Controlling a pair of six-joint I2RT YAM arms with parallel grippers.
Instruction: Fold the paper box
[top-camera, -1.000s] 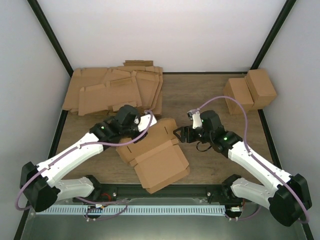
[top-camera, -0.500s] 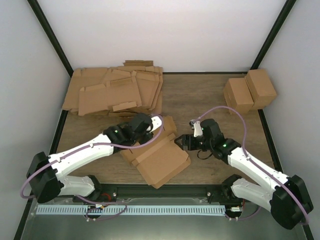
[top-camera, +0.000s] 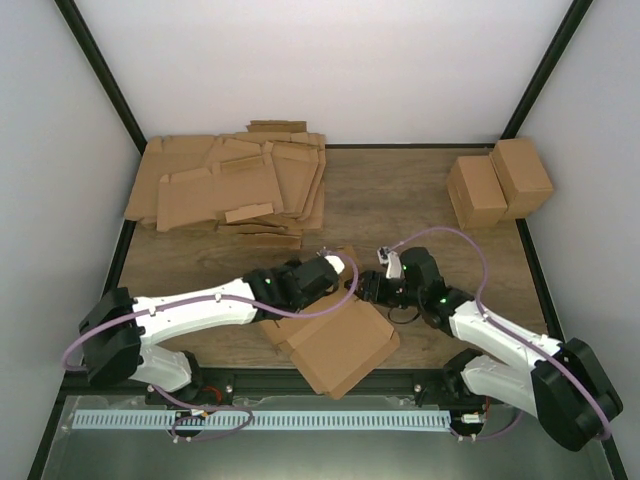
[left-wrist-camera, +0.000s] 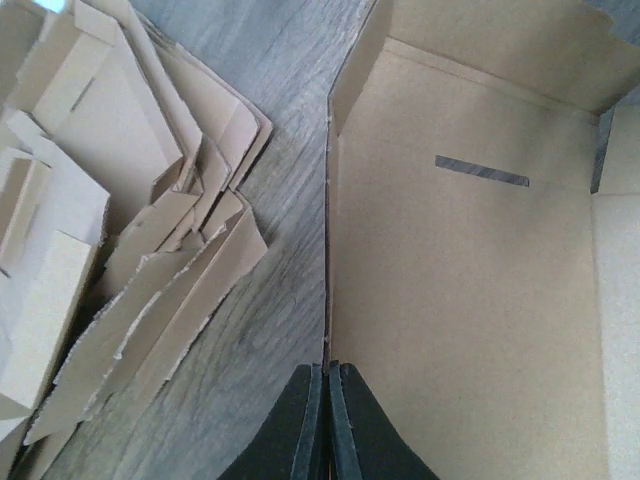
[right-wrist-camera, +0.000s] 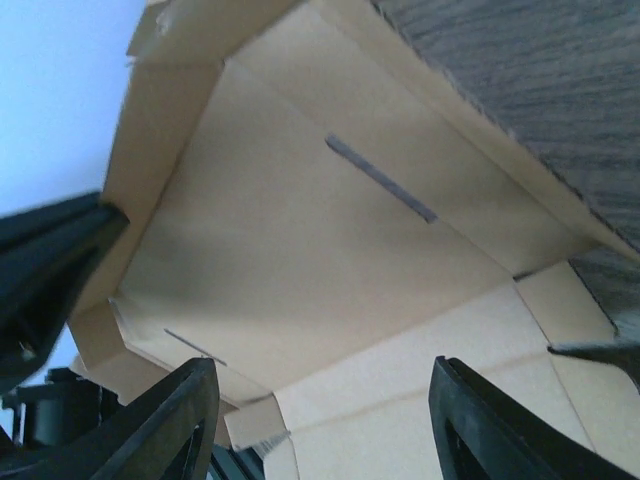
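Top external view: flat cardboard sheets (top-camera: 225, 190) fill the upper left. At lower centre the paper box (top-camera: 345, 345) is held up above the counter (top-camera: 400, 200), with the left hand (top-camera: 343, 272) pressed shut at its upper edge. Just right of it, the right hand (top-camera: 368, 286) stands spread wide.

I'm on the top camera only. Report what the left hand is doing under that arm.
Observer: In the left wrist view, the left hand is shut, with its fingertips together right at the left edge of the paper box.
Operator: Give me the right hand.
Observer: The right wrist view shows the right hand open. Its fingers are wide apart and grip nothing, and the box's inner panel lies ahead of them.
Operator: Describe that panel.
Observer: In the left wrist view it has a narrow slot cut through it, and the wood of the table shows through.
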